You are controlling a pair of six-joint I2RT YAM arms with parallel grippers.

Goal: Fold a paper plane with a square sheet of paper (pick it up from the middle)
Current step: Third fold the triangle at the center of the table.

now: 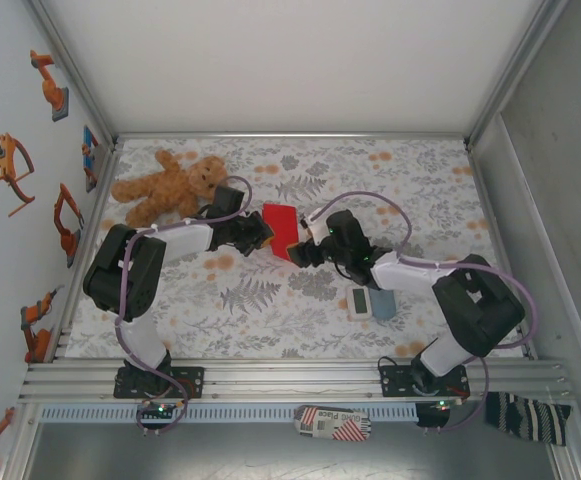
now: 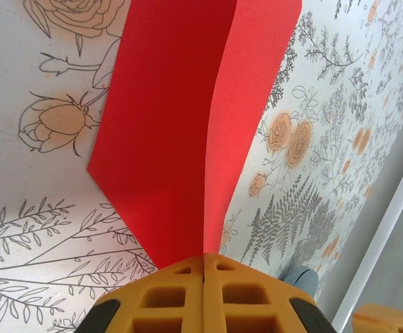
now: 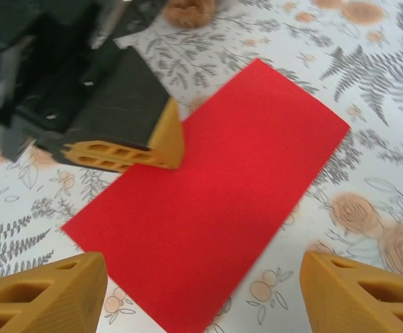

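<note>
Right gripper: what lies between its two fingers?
Right wrist view: a corner of the red paper lies between the fingers of the open right gripper, table cover beside it.

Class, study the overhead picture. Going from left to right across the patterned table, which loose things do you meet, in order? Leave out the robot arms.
Teddy bear → red paper → white timer → grey-blue block
</note>
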